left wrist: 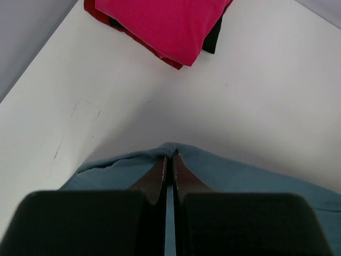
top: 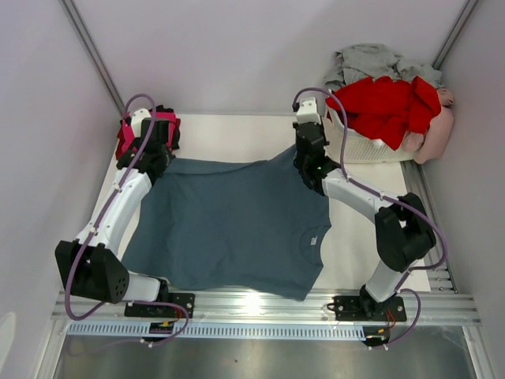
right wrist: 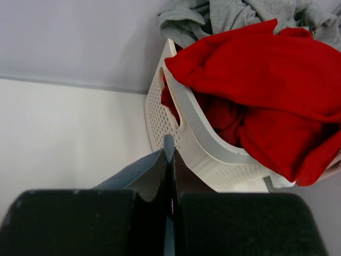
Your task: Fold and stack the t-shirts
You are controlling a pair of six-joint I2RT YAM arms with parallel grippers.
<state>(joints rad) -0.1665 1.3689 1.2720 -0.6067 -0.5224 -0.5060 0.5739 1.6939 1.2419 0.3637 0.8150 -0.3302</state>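
Observation:
A large slate blue-grey t-shirt (top: pixel 237 225) hangs by its far corners above the table, its collar toward the near right. My left gripper (top: pixel 158 158) is shut on the shirt's far left corner; its cloth (left wrist: pixel 224 170) bunches over the pinched fingertips (left wrist: pixel 171 158). My right gripper (top: pixel 306 167) is shut on the far right corner, a sliver of blue cloth (right wrist: pixel 169 144) sticking up between the closed jaws (right wrist: pixel 170 157). A folded magenta t-shirt (left wrist: pixel 165 24) rests on a dark one (left wrist: pixel 211 42) at the far left corner (top: pixel 130 136). Red (top: pixel 387 106), grey (top: pixel 371 59) and pale pink (top: pixel 438 134) t-shirts are heaped in the basket.
The white slatted laundry basket (top: pixel 355 146) stands at the far right, close beside my right gripper; it shows in the upper right of the right wrist view. A metal rail (top: pixel 260 304) runs along the near edge. Walls close in the table behind and at both sides.

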